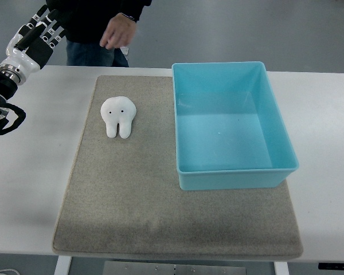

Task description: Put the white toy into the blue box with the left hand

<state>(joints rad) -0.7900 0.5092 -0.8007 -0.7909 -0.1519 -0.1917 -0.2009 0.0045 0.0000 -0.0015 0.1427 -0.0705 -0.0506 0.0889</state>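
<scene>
A white tooth-shaped toy (118,116) with two black dot eyes lies on the grey mat (160,217), left of the blue box. The blue box (275,123) stands on the mat's right half and holds nothing. My left hand (39,28) hangs at the top left corner, above the table's far left edge and well away from the toy. Its fingers are spread and hold nothing. My right arm does not show.
A person in dark clothes stands behind the table's far edge, one hand (118,32) hanging just beyond the mat. The white table (34,183) extends around the mat on all sides but the near one.
</scene>
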